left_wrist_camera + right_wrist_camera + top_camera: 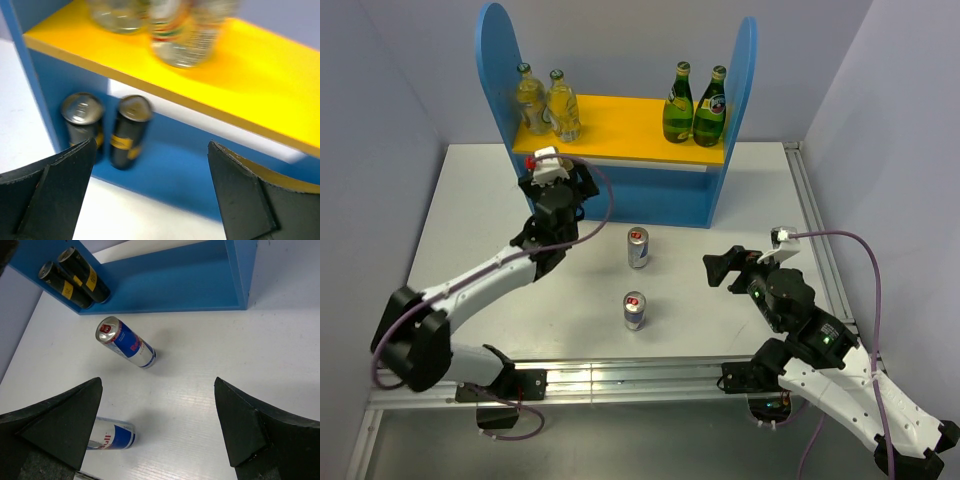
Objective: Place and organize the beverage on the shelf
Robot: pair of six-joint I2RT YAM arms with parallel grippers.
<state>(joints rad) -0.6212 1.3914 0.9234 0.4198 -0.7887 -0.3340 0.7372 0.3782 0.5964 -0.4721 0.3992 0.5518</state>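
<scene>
Left claw wide at shelf, right claw wide, silver cans on table between

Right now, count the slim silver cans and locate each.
2. One silver can stands on the table before the shelf; the other stands farther out from it. None seems hidden.

A white table is seen, edged by a metal rail at the near side; two green bottles are stood upright, side by side, at the back.
</scene>
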